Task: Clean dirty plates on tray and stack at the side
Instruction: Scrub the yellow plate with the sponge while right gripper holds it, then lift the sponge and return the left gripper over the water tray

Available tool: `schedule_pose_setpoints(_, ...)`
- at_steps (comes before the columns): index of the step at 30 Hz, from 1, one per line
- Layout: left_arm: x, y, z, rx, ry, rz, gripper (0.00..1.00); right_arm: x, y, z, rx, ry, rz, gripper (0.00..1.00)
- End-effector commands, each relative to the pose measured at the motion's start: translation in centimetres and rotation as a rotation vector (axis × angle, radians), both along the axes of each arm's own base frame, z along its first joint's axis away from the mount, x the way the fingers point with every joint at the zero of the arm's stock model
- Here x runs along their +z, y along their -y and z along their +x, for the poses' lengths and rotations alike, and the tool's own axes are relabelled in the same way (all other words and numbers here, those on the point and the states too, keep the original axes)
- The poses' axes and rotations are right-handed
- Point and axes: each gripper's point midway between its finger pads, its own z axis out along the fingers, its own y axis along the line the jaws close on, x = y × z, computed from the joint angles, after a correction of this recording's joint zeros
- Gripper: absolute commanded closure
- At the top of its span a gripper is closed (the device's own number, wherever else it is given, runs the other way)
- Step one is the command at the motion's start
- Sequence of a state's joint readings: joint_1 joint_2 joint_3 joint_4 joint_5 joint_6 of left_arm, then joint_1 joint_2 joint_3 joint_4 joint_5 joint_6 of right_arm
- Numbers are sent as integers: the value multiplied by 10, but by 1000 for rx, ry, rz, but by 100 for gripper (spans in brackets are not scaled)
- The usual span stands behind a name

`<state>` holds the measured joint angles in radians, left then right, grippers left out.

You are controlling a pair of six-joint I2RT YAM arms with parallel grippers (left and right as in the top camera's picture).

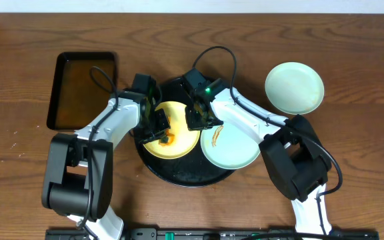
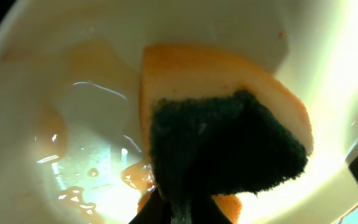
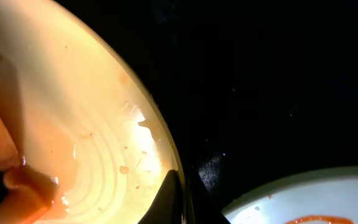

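Observation:
A pale yellow plate (image 1: 179,143) smeared with orange-brown sauce (image 2: 82,196) lies on the big round black tray (image 1: 179,175). My left gripper (image 1: 159,128) is shut on a sponge (image 2: 222,124), orange with a dark green scouring face, and presses it onto that plate. My right gripper (image 1: 197,122) is shut on the yellow plate's right rim (image 3: 157,140). A pale blue-white plate (image 1: 235,147) with a sauce streak lies beside it, overhanging the tray's right edge. Another pale plate (image 1: 295,87), free of sauce, sits on the table at the far right.
A small rectangular black tray (image 1: 82,90) lies on the wooden table at the upper left. Both arms reach in from the near edge and meet over the round tray.

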<state>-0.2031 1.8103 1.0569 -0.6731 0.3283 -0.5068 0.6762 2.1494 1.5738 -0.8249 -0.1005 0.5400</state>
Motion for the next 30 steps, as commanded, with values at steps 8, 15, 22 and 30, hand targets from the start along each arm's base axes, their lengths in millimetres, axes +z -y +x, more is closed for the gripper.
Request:
schedule_pose_setpoints(8,-5,-92,-11,25,-40,446,93,-6,7,5,-18,17,-46,99)
schedule_pose_setpoints(15,25,-116,17,55,65,582,92,-6,7,5,-18,16,-46,99)
schedule_pose_setpoints(22,104,-110,60,136,323,534,93,-5,6,6,-12,24,-40,99)
schedule_pose_setpoints(30,191,-162,77,375,590,470,92,31,-4,31,76,118,18,99)
